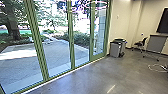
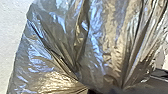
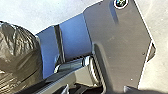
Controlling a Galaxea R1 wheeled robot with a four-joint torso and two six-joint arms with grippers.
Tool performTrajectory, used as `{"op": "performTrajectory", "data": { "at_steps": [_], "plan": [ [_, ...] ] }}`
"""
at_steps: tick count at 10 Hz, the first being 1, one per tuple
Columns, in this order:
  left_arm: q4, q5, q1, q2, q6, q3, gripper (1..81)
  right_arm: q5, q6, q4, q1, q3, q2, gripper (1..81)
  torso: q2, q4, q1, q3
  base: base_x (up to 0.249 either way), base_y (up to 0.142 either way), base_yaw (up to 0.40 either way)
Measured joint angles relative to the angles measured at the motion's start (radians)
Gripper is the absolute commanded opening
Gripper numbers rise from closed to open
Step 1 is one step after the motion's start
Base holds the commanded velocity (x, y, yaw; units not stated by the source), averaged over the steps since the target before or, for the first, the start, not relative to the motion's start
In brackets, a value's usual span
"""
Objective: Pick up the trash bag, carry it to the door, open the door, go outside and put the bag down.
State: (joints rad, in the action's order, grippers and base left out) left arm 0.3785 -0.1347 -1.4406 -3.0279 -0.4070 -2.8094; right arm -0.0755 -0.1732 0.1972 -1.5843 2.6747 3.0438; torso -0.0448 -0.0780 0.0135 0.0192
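The trash bag, dark, shiny and deeply creased, looms large in the left wrist view. Its folds draw together at my left gripper, which is shut on the gathered plastic. In the right wrist view a rounded side of the bag shows beside the robot's own plate. Tall glass panels in green frames run along the left and middle of the head view, with a paved yard behind the glass.
Grey bins stand against the wall just right of the glass. Farther right are a dark chair, a grey panel on a stand and a white cable on the floor. Smooth grey floor lies along the foot of the glass.
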Motion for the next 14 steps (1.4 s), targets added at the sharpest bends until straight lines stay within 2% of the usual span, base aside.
{"op": "performTrajectory", "data": {
  "at_steps": [14],
  "plan": [
    [0.0, 0.009, -0.001, 0.0, 0.0, 0.0, 1.0, 0.0, 0.0, 0.0, 0.0, 0.012, 0.01, 81.1, 0.0, 0.0, 0.0, 0.0, 0.162, -0.074, 0.0]
  ]
}}
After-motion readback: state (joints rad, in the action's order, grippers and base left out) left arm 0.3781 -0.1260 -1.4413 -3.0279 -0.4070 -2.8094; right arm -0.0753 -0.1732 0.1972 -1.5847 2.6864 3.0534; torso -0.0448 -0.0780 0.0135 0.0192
